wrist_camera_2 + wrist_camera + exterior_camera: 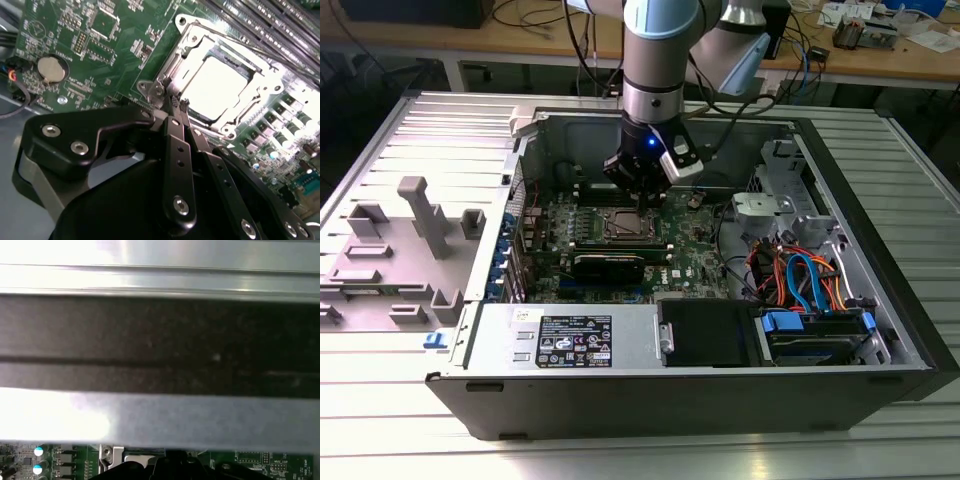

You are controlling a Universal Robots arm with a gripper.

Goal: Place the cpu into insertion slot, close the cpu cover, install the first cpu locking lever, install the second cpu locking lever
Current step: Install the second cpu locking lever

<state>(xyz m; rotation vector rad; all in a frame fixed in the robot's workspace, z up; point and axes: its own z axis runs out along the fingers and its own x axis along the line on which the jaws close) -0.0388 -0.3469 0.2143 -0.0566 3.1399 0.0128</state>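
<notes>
The cpu (215,85), a pale square chip, lies in the insertion slot (628,226) on the green board. The silver cpu cover (192,42) lies flat around it as a frame. In the second wrist view my gripper (178,103) is low at one edge of the slot, near a corner of the cover, and its black fingers (175,145) meet at the tips. I cannot tell whether a lever sits between them. In the exterior view the gripper (642,196) hangs just behind the slot inside the open computer case.
Memory slots (260,20) run beside the socket, and a coin battery (51,69) sits on the board. A black drive box (705,332), coloured cables (800,275) and the power supply (570,338) fill the case front. The case wall (160,280) is close.
</notes>
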